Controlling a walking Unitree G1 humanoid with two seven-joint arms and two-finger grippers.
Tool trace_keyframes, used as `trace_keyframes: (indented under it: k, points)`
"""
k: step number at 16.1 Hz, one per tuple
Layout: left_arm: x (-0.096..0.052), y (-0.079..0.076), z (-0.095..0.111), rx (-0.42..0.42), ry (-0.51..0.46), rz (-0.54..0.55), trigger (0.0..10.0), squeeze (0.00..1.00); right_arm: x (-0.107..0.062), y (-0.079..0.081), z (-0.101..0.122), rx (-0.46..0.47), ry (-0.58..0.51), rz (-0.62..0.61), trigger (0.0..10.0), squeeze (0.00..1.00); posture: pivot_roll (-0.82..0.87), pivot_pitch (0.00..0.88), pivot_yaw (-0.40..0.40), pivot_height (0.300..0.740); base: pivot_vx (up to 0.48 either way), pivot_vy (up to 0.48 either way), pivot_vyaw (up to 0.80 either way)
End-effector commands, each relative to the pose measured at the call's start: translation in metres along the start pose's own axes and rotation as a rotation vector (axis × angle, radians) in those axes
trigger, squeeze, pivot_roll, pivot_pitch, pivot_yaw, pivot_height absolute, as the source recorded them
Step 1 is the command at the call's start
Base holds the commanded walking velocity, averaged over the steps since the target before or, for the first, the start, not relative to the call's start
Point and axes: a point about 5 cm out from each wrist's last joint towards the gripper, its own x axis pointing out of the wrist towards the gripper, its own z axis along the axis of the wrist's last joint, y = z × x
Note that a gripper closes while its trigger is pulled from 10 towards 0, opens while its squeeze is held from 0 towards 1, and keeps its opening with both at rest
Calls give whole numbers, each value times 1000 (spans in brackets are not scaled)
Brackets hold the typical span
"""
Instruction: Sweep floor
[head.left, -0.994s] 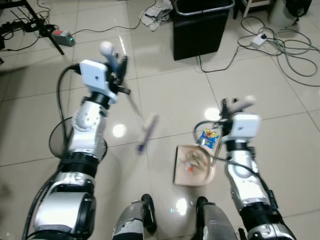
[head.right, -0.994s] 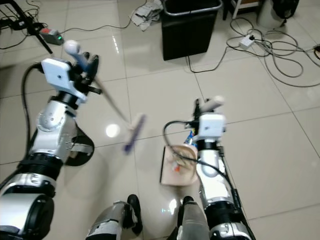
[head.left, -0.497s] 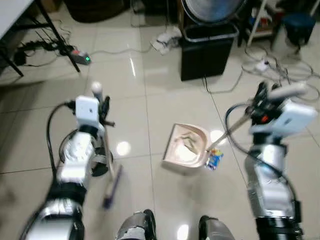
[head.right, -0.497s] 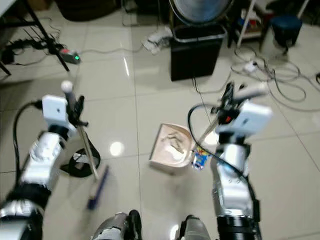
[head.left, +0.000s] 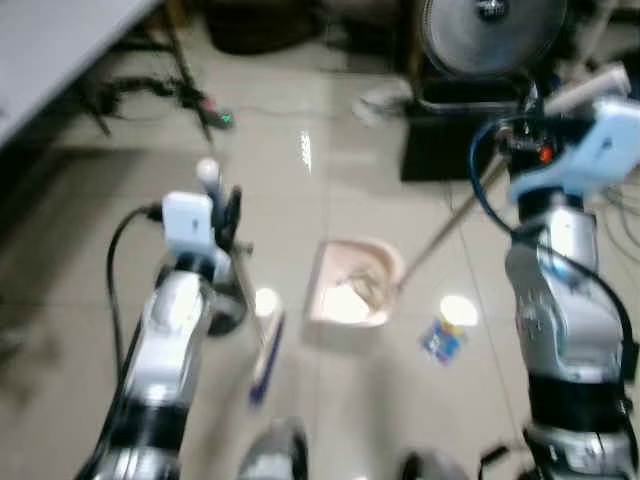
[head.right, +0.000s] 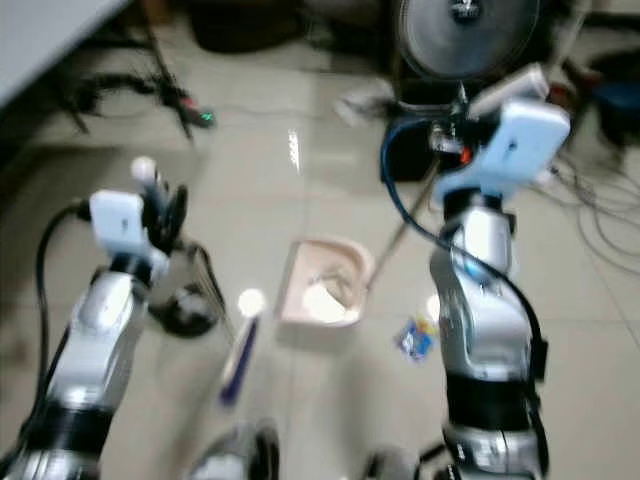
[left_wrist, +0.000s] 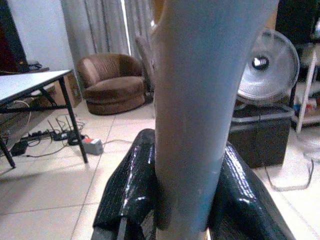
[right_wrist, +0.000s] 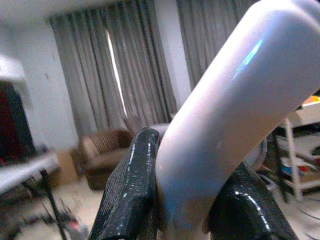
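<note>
the tiled floor (head.left: 380, 400) spread under both arms, with a black bin (head.left: 455, 140) and a fan (head.left: 490, 30) just beyond the right gripper (head.left: 535, 95) and a table (head.left: 60, 40) off past the left gripper (head.left: 228, 205). the left gripper was pinching the pale handle of the broom (head.left: 265, 345), its fingers (left_wrist: 127, 185) pressed against both sides of the shaft, and the purple brush end hung below it, close to the floor beside the left arm. the right gripper, raised high, was clamped on the long handle of the pink dustpan (head.left: 350, 295), which hung lifted off the floor, below and between the two grippers with pale scraps inside, and a small blue and yellow wrapper (head.left: 441, 339) lay on the tiles just beside the pan, under the right arm.
</note>
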Motion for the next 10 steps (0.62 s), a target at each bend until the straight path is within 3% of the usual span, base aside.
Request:
trace_keyframes:
  k: [1, 3, 10]
  points:
    - [3, -1, 14, 32, -34, -36, 10000, 0, 3, -2, 19, 46, -63, -18, 10000, 0, -104, 27, 88, 740, 0, 0, 800]
    - [3, -2, 14, 45, -25, -56, 10000, 0, 3, -4, 21, 53, -64, -33, 10000, 0, -105, 27, 91, 740, 0, 0, 800]
    - [2, -9, 12, 57, 18, -96, 10000, 0, 2, -17, 26, 68, -64, -97, 10000, 0, -118, 24, 109, 740, 316, 0, 759]
